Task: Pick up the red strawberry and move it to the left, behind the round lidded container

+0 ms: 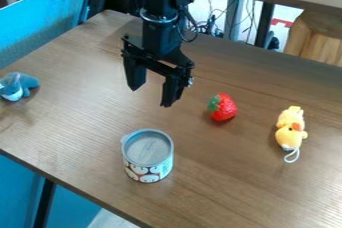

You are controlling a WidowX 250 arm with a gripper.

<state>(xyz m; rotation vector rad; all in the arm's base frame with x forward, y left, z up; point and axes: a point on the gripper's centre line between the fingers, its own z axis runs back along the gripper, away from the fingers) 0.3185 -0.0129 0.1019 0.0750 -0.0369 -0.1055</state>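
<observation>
The strawberry [226, 108] lies on its side on the desk [87, 117], right of the gripper [152, 96], its leaves facing left and its long axis running roughly left to right. The gripper hangs empty and wide, its fingers well apart, pointing down. Nearer, the tin [148, 155] stands upright, long axis vertical. Farther right lies a yellow plush toy [291, 128], its loop at the near end; a blue toy [18, 86] sits at far left.
</observation>
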